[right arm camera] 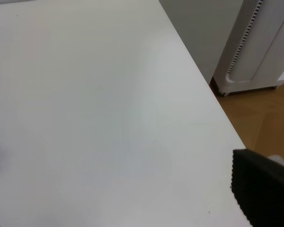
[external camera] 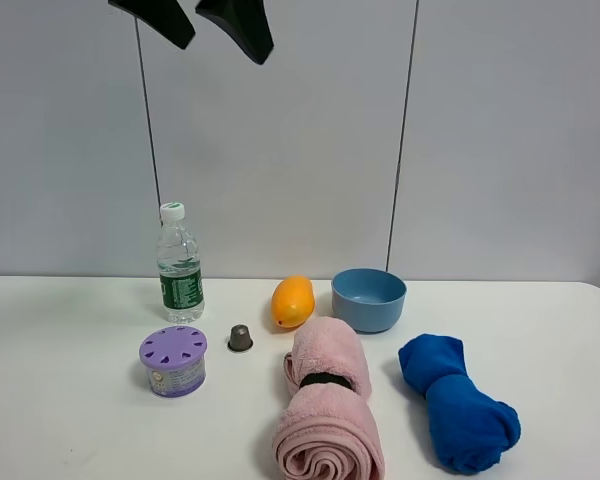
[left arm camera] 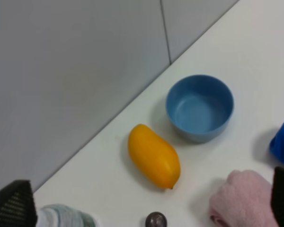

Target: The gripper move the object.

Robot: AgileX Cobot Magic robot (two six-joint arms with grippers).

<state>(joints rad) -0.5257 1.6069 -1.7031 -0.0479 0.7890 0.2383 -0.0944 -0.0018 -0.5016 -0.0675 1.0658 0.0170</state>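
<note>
The object, a tiny dark grey-brown capsule (external camera: 240, 338), stands on the white table (external camera: 70, 420) between a purple vented container (external camera: 174, 360) and a rolled pink towel (external camera: 325, 405). In the left wrist view the capsule (left arm camera: 156, 220) shows at the frame's edge. My left gripper (external camera: 223, 50) hangs high above the table, open and empty, far above the capsule. Its fingers (left arm camera: 12, 203) frame the left wrist view. My right gripper (right arm camera: 113, 189) is open and empty over bare table near the table's right edge. It is not in the exterior high view.
A water bottle (external camera: 179, 265) stands behind the purple container. An orange mango (external camera: 292, 301) and a blue bowl (external camera: 368, 298) sit behind the pink towel. A blue cloth (external camera: 458, 402) lies at the right. A white appliance (right arm camera: 255, 52) stands on the floor past the table edge.
</note>
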